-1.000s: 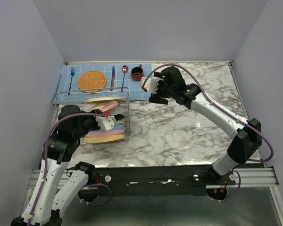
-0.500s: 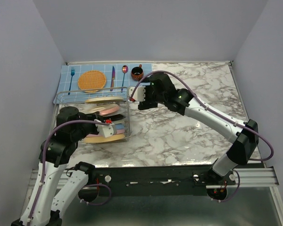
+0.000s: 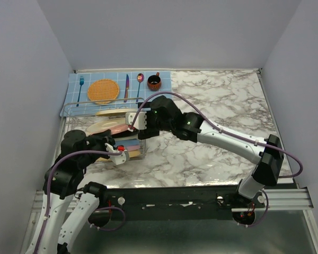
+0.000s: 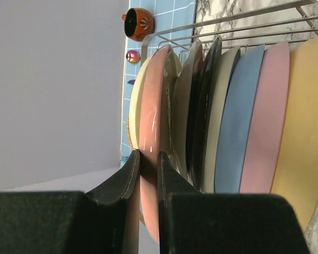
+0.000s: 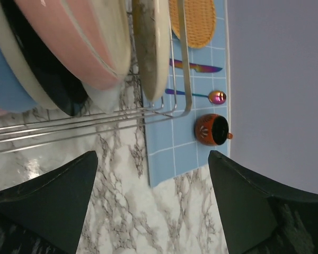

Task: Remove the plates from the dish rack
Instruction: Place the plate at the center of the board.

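The silver wire dish rack (image 3: 69, 109) stands at the left of the table with several plates on edge in it. My left gripper (image 3: 117, 152) is at the rack's near side, shut on the rim of a pink plate (image 4: 151, 106) that leans against a cream plate. In front of it stand a black-rimmed plate (image 4: 199, 106), a blue plate (image 4: 241, 121), a second pink plate (image 4: 267, 116) and a yellow-orange plate (image 4: 302, 127). My right gripper (image 3: 133, 120) hangs open over the rack's right end, beside the pink plate's top edge (image 5: 79, 47), with nothing between its fingers (image 5: 58, 196).
A blue checked placemat (image 3: 74, 87) lies behind the rack, carrying a fork, an orange woven disc (image 3: 103, 90), a knife, a spoon and a small dark red cup (image 5: 212, 129). The rack's wire end (image 5: 180, 63) is close to my right gripper. Marble tabletop (image 3: 212, 106) extends right.
My right arm has swung left from near the cup to over the rack's right end. My left gripper has drawn back toward the near edge, tilting the pink plate it holds.
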You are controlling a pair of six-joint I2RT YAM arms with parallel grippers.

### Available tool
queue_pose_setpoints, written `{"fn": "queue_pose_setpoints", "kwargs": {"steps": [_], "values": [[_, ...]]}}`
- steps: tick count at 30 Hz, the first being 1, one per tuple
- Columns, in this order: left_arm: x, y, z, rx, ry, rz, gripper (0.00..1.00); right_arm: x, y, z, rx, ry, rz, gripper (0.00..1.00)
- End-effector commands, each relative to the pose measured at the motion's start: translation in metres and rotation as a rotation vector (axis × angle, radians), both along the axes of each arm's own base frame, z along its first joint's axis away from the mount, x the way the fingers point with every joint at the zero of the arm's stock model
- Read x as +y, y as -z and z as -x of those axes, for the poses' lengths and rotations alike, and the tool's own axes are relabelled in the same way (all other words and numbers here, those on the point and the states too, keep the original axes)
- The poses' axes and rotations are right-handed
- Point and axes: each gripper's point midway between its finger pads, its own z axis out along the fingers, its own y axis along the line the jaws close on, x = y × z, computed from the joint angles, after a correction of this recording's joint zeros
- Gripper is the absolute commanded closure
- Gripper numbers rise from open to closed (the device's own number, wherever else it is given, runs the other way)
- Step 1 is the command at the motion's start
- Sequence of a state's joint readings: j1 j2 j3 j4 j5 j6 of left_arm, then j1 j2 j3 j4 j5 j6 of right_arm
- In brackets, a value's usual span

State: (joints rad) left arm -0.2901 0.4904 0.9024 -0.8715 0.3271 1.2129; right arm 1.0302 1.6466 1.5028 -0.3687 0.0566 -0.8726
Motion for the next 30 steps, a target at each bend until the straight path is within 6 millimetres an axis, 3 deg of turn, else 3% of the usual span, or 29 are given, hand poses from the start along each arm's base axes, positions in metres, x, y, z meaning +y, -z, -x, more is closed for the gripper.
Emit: {"fn": "queue_pose_setpoints", "kwargs": {"steps": [1, 12, 17, 30], "values": [[-0.010, 0.010, 0.007, 0.021, 0.052, 0.029, 1.00, 0.021, -0.005, 0.024, 0.050, -0.003, -0.056, 0.07], [-0.014, 0.003, 0.003, 0.010, 0.059, 0.050, 1.00, 0.045, -0.013, 0.033, 0.072, -0.034, -0.094, 0.08], [-0.014, -0.003, 0.007, -0.013, 0.073, 0.050, 1.00, 0.058, -0.026, 0.032, 0.071, -0.048, -0.124, 0.08], [-0.013, -0.006, 0.009, -0.026, 0.076, 0.039, 1.00, 0.083, -0.007, 0.054, 0.135, -0.098, -0.107, 0.09]]}}
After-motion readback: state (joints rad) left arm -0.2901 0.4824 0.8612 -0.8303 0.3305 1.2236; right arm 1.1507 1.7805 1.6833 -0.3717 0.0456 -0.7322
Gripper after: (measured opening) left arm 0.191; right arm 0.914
